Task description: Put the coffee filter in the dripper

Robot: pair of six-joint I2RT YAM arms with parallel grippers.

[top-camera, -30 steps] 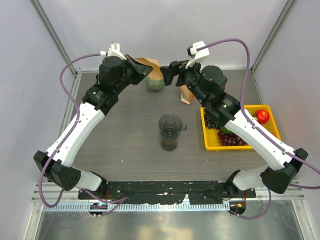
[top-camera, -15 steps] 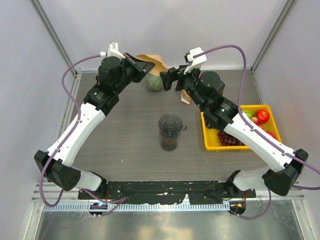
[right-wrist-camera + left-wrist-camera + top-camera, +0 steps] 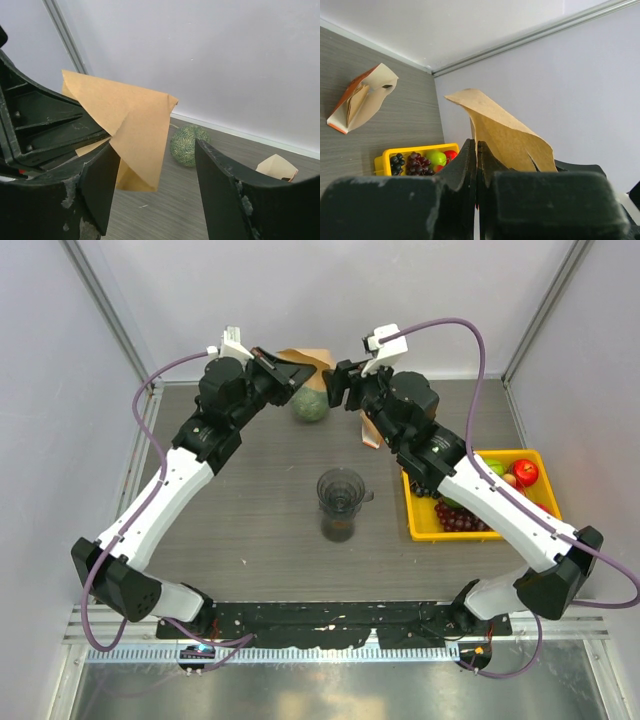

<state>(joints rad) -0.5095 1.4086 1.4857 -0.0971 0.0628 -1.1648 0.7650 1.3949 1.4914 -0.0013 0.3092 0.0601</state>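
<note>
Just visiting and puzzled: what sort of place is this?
Probably a robot test booth, not a café: white walls and metal posts box in one small table, with a dripper and a yellow fruit tray as props.

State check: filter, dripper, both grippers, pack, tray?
coffee filter, bent and partly open, held in the air
left gripper, shut on coffee filter
right gripper, open, filter between its fingers
dripper, upright, no filter in it
filter pack, open at one end
yellow tray, holds fruit
</note>
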